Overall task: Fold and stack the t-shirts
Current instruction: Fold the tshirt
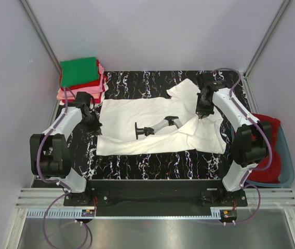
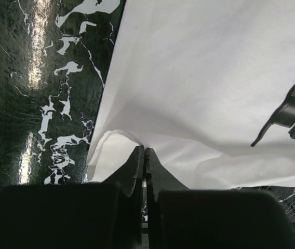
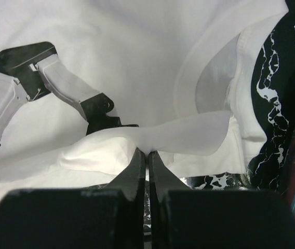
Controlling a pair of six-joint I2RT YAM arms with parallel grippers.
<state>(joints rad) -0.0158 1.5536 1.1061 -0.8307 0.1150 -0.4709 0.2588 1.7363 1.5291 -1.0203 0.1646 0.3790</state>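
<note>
Pinching raised folds of the white printed t-shirt (image 1: 132,111) spread between them, the left gripper (image 2: 144,151) and right gripper (image 3: 147,152) stay-free clamp shut; folded tees (image 1: 80,72) sit stacked beyond the left gripper.

We see only edges of the stacked t-shirts (image 1: 102,82) beneath the green t-shirt (image 1: 79,71) on top.

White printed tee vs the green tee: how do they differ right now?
Print: the white tee carries a black print; the green tee is plain.
Pose: the white tee lies spread on the table; the green tee is folded, topping the pile at the far-left corner.
Grip: the left claw and right claw each pinch the white tee's edge; nothing touches the green tee.
Both are cloth shirts.
</note>
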